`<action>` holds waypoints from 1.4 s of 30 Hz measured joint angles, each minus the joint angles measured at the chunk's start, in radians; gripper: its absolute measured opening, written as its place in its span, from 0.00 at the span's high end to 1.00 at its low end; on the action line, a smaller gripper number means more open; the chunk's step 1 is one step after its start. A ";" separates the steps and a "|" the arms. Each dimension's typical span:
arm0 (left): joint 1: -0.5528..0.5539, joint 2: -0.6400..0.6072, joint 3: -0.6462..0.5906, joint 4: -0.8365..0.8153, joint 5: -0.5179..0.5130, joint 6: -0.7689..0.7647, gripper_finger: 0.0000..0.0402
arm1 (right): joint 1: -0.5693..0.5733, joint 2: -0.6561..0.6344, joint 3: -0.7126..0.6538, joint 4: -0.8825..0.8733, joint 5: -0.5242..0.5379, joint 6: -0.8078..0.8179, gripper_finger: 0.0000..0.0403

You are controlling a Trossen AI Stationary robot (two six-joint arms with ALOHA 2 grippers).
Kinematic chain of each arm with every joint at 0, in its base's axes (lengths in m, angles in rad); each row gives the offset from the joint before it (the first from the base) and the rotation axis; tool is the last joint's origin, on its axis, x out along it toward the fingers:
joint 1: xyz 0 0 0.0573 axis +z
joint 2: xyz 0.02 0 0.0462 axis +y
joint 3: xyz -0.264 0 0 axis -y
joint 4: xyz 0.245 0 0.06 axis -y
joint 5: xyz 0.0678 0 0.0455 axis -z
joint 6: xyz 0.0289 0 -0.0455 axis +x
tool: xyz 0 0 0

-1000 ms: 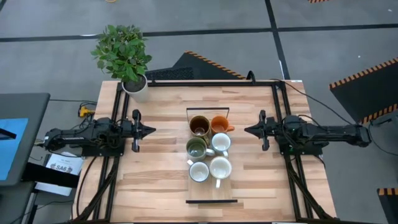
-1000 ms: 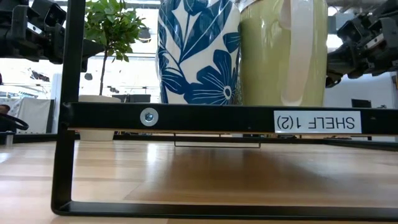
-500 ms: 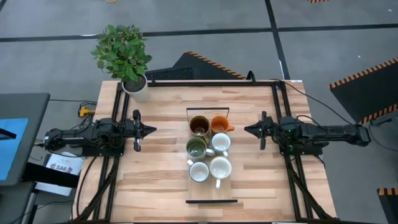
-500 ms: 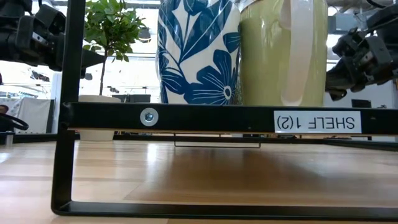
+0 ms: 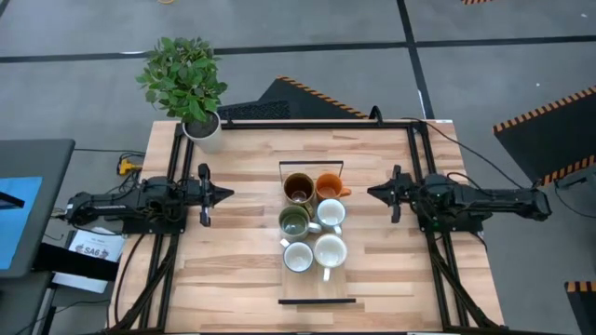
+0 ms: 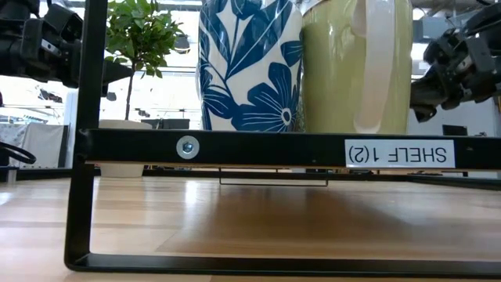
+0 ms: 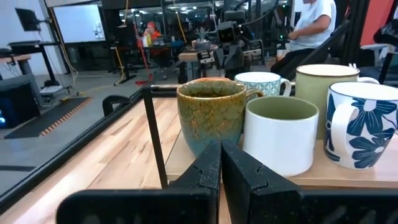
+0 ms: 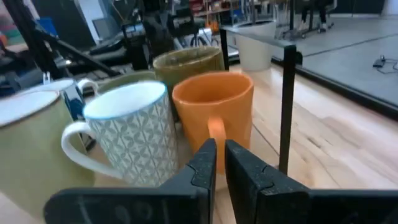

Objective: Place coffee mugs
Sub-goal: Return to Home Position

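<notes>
Six mugs stand close together on a small black-framed shelf (image 5: 317, 301) at the table's middle: dark brown (image 5: 298, 187), orange (image 5: 329, 186), olive green (image 5: 294, 221), a patterned white one (image 5: 331, 213) and two pale ones (image 5: 298, 257) (image 5: 330, 251). My left gripper (image 5: 229, 194) hovers left of them, shut and pointing at them. The left wrist view shows its closed fingers (image 7: 221, 146) before the brown mug (image 7: 211, 115). My right gripper (image 5: 370, 194) hovers right of the mugs, slightly open, aimed at the orange mug (image 8: 214, 109).
A potted plant in a white pot (image 5: 203, 128) stands at the table's far left corner. Black rails run along the table's left and right sides under the arms. Bare wood lies between each gripper and the shelf. A person sits far behind the table (image 7: 311, 25).
In the low view my right gripper has dipped a little and come partway back up. My left gripper has sunk slightly. It has stayed shut, my right gripper has opened slightly, and the mugs have not moved.
</notes>
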 joint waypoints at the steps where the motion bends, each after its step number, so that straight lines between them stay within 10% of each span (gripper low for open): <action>1: 0.000 0.000 0.000 0.000 0.000 0.002 1.00 | 0.000 -0.016 0.000 -0.001 0.000 0.000 0.85; 8: 0.000 0.000 0.000 -0.012 0.001 0.003 1.00 | 0.000 -0.173 0.000 0.007 0.000 -0.001 0.85; 42: 0.000 0.002 0.000 -0.012 0.002 0.003 1.00 | 0.044 -0.165 -0.003 0.003 -0.001 -0.001 0.85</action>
